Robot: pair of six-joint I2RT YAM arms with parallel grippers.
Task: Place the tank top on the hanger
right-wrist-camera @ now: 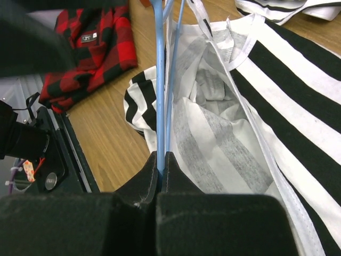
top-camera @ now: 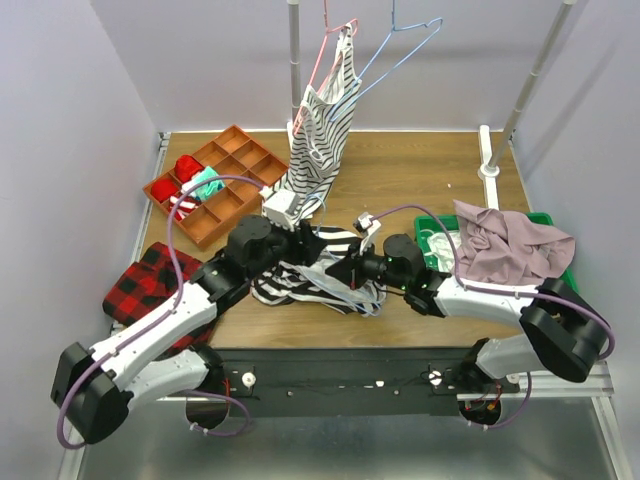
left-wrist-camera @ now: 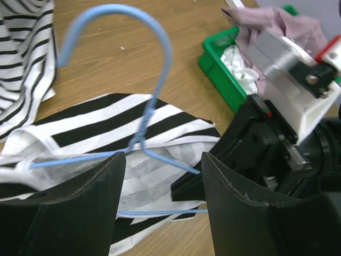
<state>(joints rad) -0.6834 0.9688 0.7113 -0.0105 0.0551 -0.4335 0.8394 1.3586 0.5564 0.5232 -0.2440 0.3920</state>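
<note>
**Hanger clamped, top not yet on it**

My right fingers (right-wrist-camera: 141, 184) fill the bottom of the right wrist view, pressed together on the thin blue wire of the hanger (right-wrist-camera: 159, 80). So the right gripper (right-wrist-camera: 163, 158) is clamped on it. I hold the wire low over the table (left-wrist-camera: 176, 80) so the frame cannot swing while cloth is worked around it.

The tank top (right-wrist-camera: 277, 106) lies crumpled in the middle of the table, towards the near edge, between my two arms. Its opening gapes beside the wire and shows the inside of the fabric. I cannot tell whether a shoulder of the hanger is already in there.

My left gripper (left-wrist-camera: 162, 157) has its fingers spread wide and holds nothing. It straddles the hanger's neck where that is held up above the bold stripes, with the hook pointing to the far side. I judge this stance is for taking a strap or edge and drawing it over the wire.

The job looks about midway. The slim wire could twist in my pinch, and the soft cloth may slide off.

To the right, a mauve garment (left-wrist-camera: 277, 26) drapes over a green bin (left-wrist-camera: 213, 64). A red plaid cloth (right-wrist-camera: 90, 42) lies near left.
</note>
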